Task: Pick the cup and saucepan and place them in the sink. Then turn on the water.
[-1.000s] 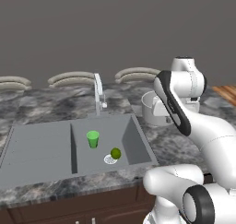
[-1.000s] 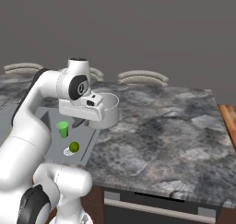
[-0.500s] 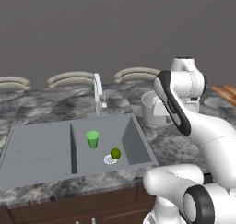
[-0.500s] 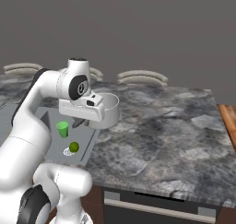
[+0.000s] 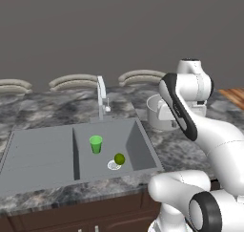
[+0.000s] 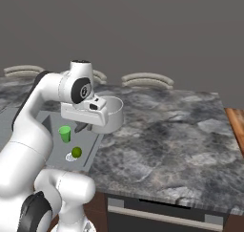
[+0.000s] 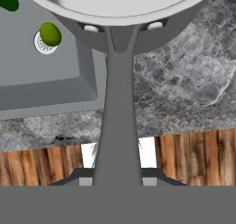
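Saucepan's up in the air, sink's just to the left

Sink [image 5: 43, 150] basin sits left of the saucepan [image 6: 107, 114], over the desk [image 6: 162, 145] edge; cup [image 5: 96, 143] is already inside. End effector [image 6: 85, 125] is clamped on the pan's handle, which runs back toward the wrist.

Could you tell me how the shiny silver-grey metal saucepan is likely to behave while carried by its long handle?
The shiny silver-grey metal saucepan looks rigid, so it should not flex. Held by its long straight handle alone, the bowl end probably pulls downward. The smooth handle may twist in the gripper if swung quickly.
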